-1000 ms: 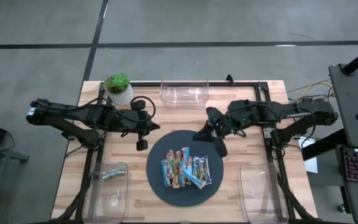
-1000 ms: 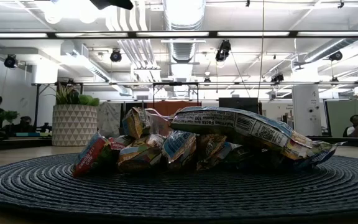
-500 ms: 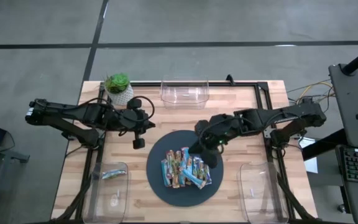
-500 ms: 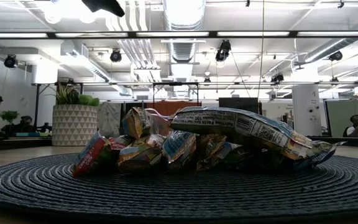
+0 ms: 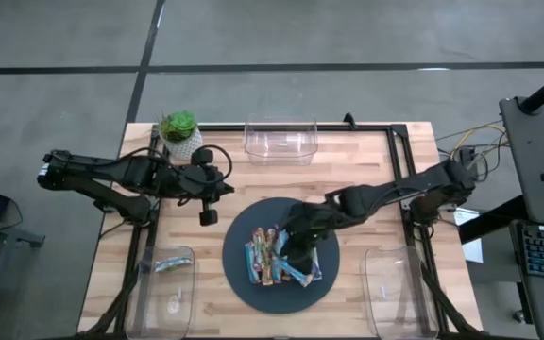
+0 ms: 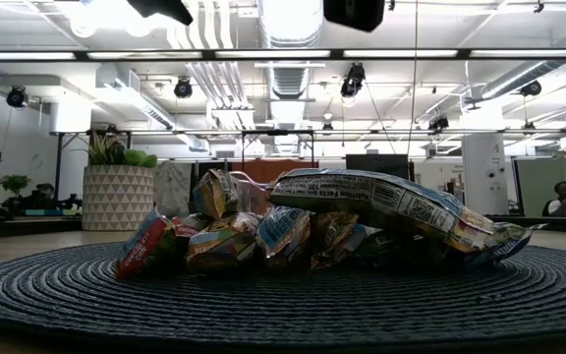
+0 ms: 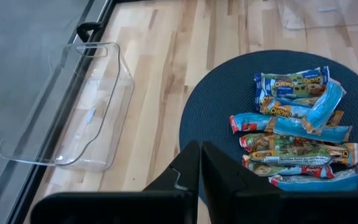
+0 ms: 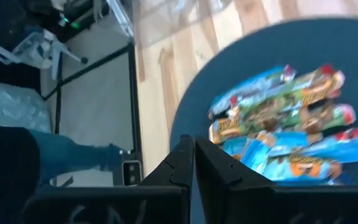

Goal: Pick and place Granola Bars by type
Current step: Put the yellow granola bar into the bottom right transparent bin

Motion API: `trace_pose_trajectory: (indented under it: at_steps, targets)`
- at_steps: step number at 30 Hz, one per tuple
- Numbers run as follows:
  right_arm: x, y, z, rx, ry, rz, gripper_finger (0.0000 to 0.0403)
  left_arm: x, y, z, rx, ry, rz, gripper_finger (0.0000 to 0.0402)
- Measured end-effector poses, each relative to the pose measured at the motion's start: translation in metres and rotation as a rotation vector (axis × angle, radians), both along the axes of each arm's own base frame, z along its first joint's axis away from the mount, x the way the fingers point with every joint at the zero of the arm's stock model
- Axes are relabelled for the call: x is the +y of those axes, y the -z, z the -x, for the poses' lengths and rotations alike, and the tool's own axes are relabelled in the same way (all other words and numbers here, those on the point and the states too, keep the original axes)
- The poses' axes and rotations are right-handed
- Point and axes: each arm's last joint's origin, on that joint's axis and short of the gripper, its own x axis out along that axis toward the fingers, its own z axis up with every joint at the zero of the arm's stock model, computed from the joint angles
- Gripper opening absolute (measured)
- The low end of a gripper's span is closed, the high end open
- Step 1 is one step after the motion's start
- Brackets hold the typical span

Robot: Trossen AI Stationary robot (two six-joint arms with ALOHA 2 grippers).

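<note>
Sorting barely begun: bars (image 5: 282,255) remain heaped on the mat (image 5: 239,274), one item lies in the left bin (image 5: 163,274), right pincer (image 5: 300,247) shut and empty above the heap, left pincer (image 5: 207,216) shut, empty, waiting beside the mat.

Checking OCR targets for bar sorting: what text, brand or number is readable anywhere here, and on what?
"Chewy": on the granola bars on the round mat, left wrist view; only that logo reads, and not crisply.
Nutrition-facts panel and barcode on the top bar, low view: too small to read.
Wrappers in the high and right wrist views: blurred, unreadable.
Clear bins, planter, table: no text visible.
</note>
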Motion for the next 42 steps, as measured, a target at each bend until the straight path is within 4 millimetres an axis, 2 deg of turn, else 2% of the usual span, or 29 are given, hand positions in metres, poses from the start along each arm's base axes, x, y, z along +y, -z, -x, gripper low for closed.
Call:
trace_pose_trajectory:
  at_steps: [5,8,19,23,42]
  targets:
    - [0.010,0.019,-0.005,0.092,0.020,-0.012,0.0012,0.000,0.000,0.000,0.003,0.000,0.001,0.0000]
    - [0.016,0.025,-0.002,0.139,0.014,-0.003,0.0031,0.000,0.001,0.000,0.007,0.000,0.001,0.0000]
    - [0.030,0.041,-0.001,0.226,0.012,0.009,0.0184,0.000,0.001,0.001,0.014,-0.003,0.003,0.0000]
    - [0.031,0.047,-0.004,0.228,-0.003,0.027,0.0220,0.000,0.001,0.001,0.013,-0.006,0.007,0.0000]
    - [0.039,0.100,-0.020,0.369,0.037,0.077,0.0219,0.000,0.001,0.001,0.013,-0.006,0.007,0.0000]
